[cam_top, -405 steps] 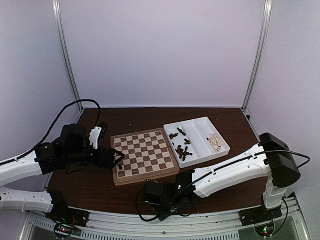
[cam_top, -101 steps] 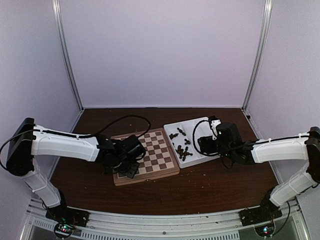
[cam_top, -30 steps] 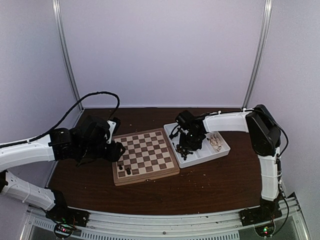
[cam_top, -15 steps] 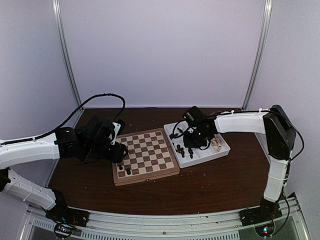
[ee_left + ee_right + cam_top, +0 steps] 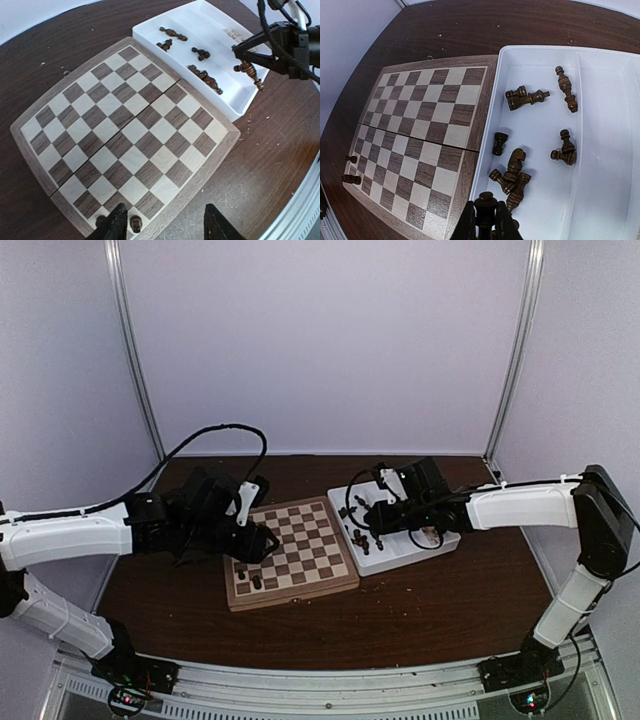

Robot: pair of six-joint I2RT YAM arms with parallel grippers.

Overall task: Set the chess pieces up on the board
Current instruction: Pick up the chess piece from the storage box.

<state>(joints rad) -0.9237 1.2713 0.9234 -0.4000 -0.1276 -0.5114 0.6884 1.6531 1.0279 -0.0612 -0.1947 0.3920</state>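
Observation:
The board [image 5: 300, 540] lies left of centre, with two dark chess pieces [image 5: 249, 579] standing at its near left corner. My left gripper [image 5: 167, 230] hovers open over that near edge, nothing between its fingers, the two pieces [image 5: 134, 223] just by its left finger. My right gripper [image 5: 485, 220] is shut on one dark chess piece [image 5: 485, 206], held upright over the near left edge of the white tray [image 5: 600, 210]. Several more dark pieces [image 5: 512, 175] lie loose in the tray's left compartment. In the top view the right gripper [image 5: 368, 525] sits above the tray's left side.
The white tray [image 5: 440, 540] sits directly right of the board. Pale cream pieces [image 5: 232, 34] lie in its far compartment. Crumbs speckle the dark brown table [image 5: 420, 610]. Metal frame posts stand at the back corners, and the left arm's cable loops above the board's far left.
My right gripper has shut on a dark piece and risen from the tray, its arm swinging out to the right. My left gripper has drifted right over the board.

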